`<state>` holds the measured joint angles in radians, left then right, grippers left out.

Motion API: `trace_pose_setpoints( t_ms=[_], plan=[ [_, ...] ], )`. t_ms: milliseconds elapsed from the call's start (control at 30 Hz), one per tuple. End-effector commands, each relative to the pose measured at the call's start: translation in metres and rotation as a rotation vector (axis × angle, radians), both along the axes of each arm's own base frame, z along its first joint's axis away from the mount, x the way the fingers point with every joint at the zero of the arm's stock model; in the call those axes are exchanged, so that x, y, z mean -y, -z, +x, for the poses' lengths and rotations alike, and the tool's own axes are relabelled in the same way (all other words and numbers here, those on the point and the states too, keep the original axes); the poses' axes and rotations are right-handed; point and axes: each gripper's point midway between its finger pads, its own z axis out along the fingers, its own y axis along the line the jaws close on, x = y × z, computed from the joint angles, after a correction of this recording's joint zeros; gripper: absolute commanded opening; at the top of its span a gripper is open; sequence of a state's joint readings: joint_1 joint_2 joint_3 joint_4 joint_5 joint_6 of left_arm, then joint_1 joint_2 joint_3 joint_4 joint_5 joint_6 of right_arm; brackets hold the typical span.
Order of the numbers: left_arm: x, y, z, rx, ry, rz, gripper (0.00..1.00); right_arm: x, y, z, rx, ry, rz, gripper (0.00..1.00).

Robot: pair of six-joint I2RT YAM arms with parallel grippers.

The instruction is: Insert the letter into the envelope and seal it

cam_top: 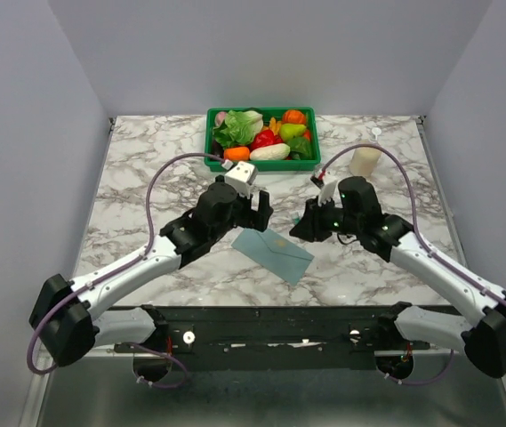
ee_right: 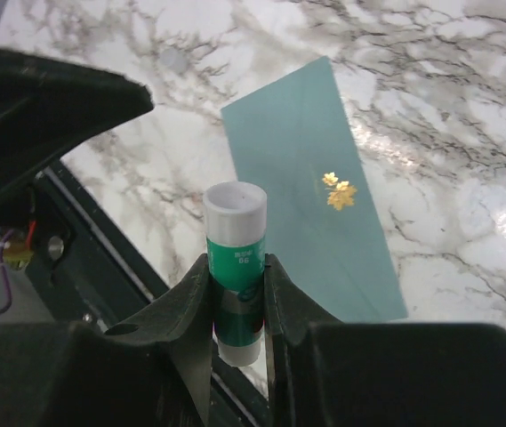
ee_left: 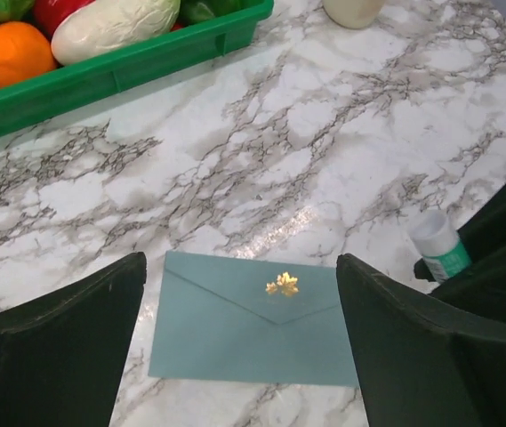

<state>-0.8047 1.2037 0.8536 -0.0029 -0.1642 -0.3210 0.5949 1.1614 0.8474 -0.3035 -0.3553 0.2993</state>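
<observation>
The teal envelope lies flat on the marble table with its pointed flap down and the gold mark facing up. It also shows in the left wrist view and the right wrist view. The letter is not in view. My left gripper is open and empty, hovering high over the envelope's far edge. My right gripper is shut on a green-and-white glue stick, cap on, held above the table to the right of the envelope. The stick also shows in the left wrist view.
A green basket of toy vegetables stands at the back centre, its rim close in the left wrist view. A cream cylinder stands at the back right. The black mounting rail runs along the near edge.
</observation>
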Motion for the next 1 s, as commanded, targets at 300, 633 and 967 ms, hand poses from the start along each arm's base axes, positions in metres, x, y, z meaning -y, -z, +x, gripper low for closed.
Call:
trace_pose_setpoints(
  t_ms=[300, 633, 967],
  plan=[
    [-0.005, -0.122, -0.107, 0.023, 0.315, -0.532, 0.99, -0.016, -0.112, -0.108, 0.248, -0.505, 0.43, 0.01],
    [0.019, -0.188, -0.162, 0.101, 0.657, -0.822, 0.79, -0.013, -0.164, -0.144, 0.303, -0.648, 0.613, 0.01],
    [0.053, -0.204, -0.179, 0.102, 0.783, -0.878, 0.77, -0.009, -0.175, -0.15, 0.305, -0.649, 0.63, 0.01]
  ],
)
